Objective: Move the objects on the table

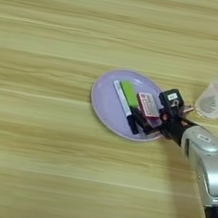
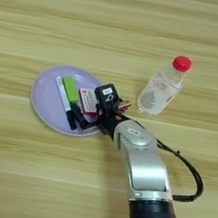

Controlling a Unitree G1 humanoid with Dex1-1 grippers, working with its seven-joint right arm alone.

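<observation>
Already the tool [image 2: 86,120] is at the plate's [image 2: 43,102] lower right rim beside the packet [image 2: 87,100]; whether it grips anything I cannot tell. A sideways move may push the packet off or tip the plate.

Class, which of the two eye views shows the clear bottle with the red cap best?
The right eye view: the whole bottle shows there, red cap to base, lying on the table. In the left eye view the picture's right edge cuts it off.

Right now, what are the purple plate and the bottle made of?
The plate looks like plastic: smooth, matte, an even lavender all over. It could be another material. The bottle seems to be clear plastic, since the table shows through it, and its red cap looks like solid plastic.
</observation>
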